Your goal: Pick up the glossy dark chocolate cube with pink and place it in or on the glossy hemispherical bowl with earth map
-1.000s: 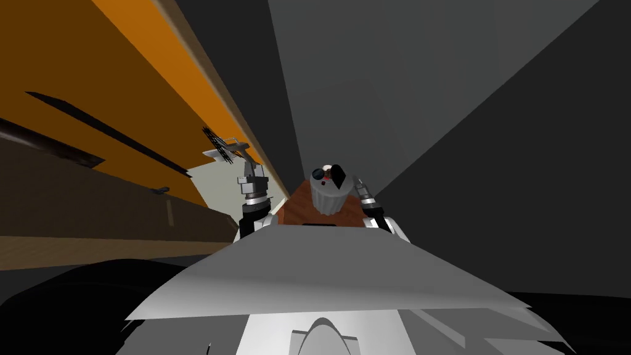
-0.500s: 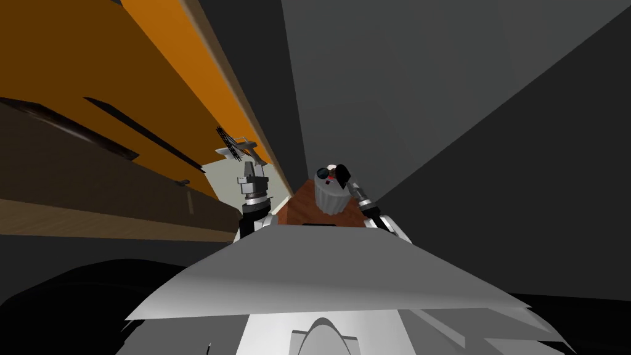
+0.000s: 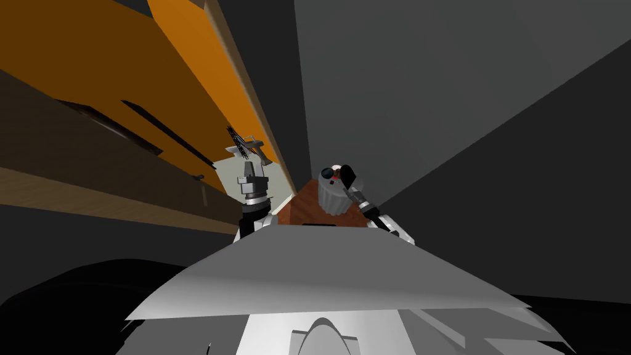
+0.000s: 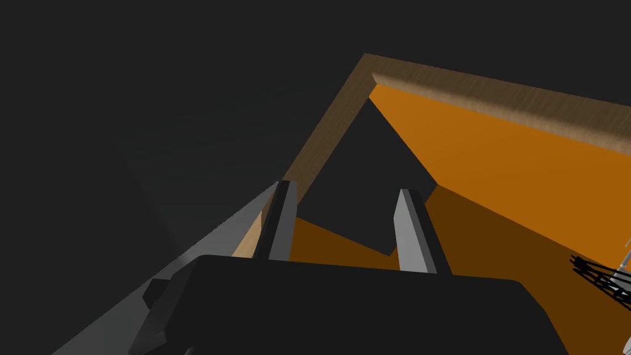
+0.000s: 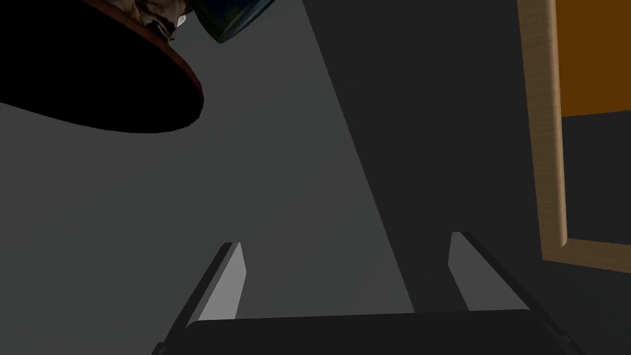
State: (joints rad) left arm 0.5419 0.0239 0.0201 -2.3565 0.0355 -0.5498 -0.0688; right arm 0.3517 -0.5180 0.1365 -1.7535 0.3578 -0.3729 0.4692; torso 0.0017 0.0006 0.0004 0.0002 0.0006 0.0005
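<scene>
Hanging beside the small table (image 3: 300, 209) with right gripper (image 5: 348, 246) spread and empty, left gripper (image 4: 346, 188) likewise, cube (image 3: 334, 179), possibly that reddish speck by the bowl (image 3: 324, 174), unpicked, 2 steps left.

The left gripper (image 3: 248, 166) stands raised well left of the reddish-brown table (image 3: 300, 212), fingers parted and empty, while the right gripper (image 5: 345, 246) sits by the table's right edge, fingers wide apart.
</scene>
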